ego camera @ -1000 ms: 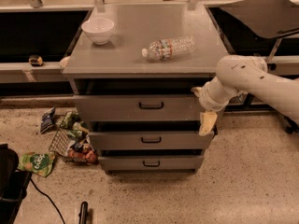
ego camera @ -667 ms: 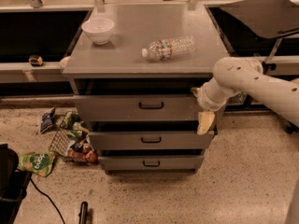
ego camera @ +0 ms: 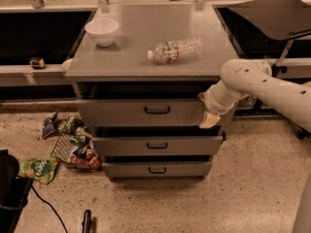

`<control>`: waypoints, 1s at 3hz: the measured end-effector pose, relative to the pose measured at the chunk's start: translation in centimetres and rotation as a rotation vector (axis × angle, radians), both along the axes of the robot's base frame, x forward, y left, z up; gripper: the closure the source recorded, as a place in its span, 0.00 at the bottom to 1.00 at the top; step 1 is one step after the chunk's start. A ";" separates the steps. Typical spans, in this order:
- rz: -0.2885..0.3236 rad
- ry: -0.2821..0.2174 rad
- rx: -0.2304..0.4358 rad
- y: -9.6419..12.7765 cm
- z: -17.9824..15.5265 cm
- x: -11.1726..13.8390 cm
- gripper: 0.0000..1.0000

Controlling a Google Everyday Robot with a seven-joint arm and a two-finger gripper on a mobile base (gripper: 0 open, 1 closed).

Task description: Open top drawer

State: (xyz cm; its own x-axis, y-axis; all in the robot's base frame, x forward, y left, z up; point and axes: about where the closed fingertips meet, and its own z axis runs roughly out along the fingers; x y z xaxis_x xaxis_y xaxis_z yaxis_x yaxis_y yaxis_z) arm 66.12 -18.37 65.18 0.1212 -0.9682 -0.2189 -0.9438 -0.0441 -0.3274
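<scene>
The top drawer is the widest of three grey drawers in a metal cabinet, with a small black loop handle at its middle. Its front stands slightly forward, with a dark gap above it under the cabinet top. My gripper is at the right end of this drawer's front, on the end of the white arm that reaches in from the right. It is well to the right of the handle and does not touch it. The two narrower drawers sit below.
A white bowl and a lying plastic bottle are on the cabinet top. Snack bags and a wire basket lie on the floor at the left, with a black object and cable at the lower left. A black stand is at the right.
The gripper has shifted slightly left along the right end of the top drawer. The drawers have not visibly moved.
</scene>
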 end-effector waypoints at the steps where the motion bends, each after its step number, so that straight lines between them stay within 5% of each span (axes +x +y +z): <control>1: 0.007 -0.001 0.005 0.5 0.9 -0.7 0.65; 2: 0.019 -0.009 0.010 0.9 2.2 -1.2 0.88; 3: 0.035 -0.015 0.029 1.2 3.2 -1.5 1.00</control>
